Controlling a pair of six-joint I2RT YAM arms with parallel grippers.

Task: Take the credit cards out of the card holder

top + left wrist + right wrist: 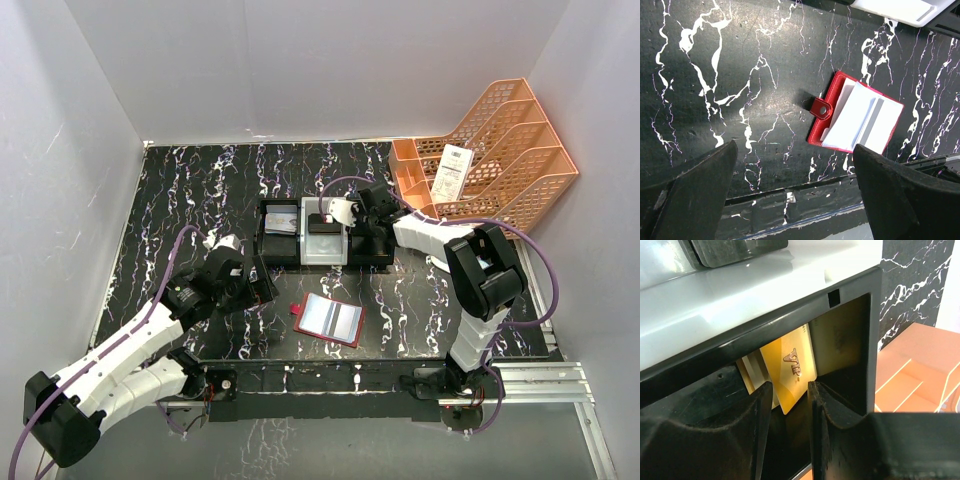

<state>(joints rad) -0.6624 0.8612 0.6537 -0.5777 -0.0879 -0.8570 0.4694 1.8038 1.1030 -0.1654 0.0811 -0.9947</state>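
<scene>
The red wallet [328,320] lay open and flat on the table [200,190] near the front edge, with pale pockets showing inside. A gold card [790,372] leaned in the right compartment of the tray [325,255], and another card [282,222] lay in the left one. The right gripper [789,390] reached into that right compartment, its jaws narrowly apart at the gold card's lower corner. The left gripper [794,145] hung over the table beside the wallet, jaws wide and empty.

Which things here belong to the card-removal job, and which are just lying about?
Job: red card holder; gold card; silvery card, lying in the tray.
Lying about: orange file rack; paper tag on it.
</scene>
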